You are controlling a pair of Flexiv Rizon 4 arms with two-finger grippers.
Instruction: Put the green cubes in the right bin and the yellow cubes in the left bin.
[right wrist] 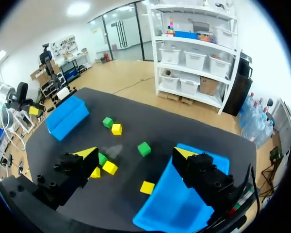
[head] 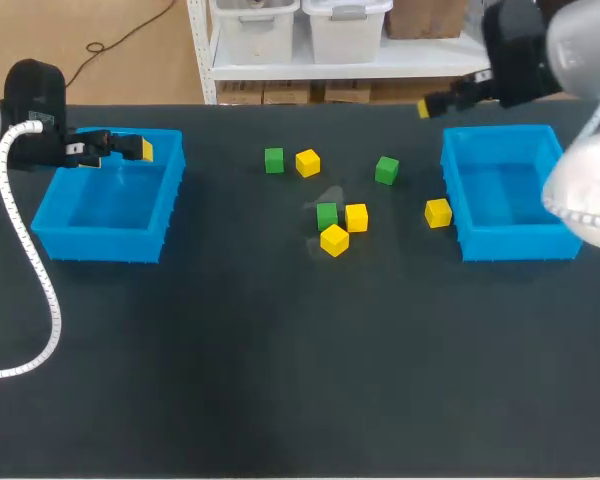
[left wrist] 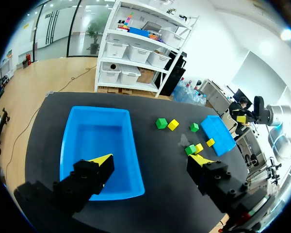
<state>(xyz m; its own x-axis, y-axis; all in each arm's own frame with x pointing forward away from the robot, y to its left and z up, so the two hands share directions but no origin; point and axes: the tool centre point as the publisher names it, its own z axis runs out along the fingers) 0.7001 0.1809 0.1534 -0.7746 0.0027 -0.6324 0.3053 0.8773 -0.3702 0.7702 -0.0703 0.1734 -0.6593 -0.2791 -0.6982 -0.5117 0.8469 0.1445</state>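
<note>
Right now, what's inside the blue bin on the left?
Nothing shows inside the left bin; its blue floor looks bare. The left gripper hangs over its far edge and hides a small part there.

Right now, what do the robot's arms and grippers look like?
The left arm and right arm both end in black wrist housings; the right also shows silver-grey links. A white ribbed cable runs from the left arm, and another cable runs by the right. The left gripper and right gripper each have two blocky black fingers with bolt holes and bright yellow wedge tips.
</note>
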